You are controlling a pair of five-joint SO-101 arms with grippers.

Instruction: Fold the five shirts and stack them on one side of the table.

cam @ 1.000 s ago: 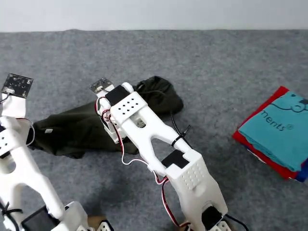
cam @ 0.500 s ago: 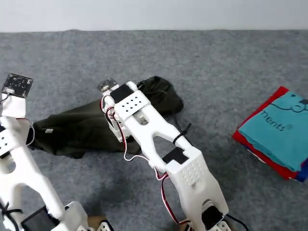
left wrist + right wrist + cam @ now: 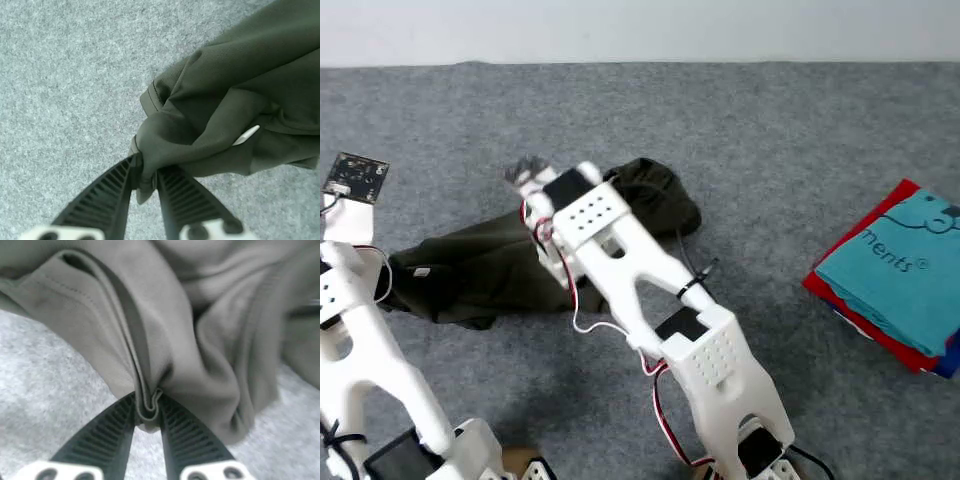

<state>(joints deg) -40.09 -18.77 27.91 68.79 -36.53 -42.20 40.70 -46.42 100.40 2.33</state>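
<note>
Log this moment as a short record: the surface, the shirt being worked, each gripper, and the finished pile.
surface: table, grey, felt-like cover
shirt in work: dark green shirt, crumpled and unfolded, left of centre
left gripper: shut on a bunched edge of that shirt
right gripper: shut on a fold of the same shirt
done pile: folded shirts stacked at the right edge, teal on top, red and blue beneath; count unclear
</note>
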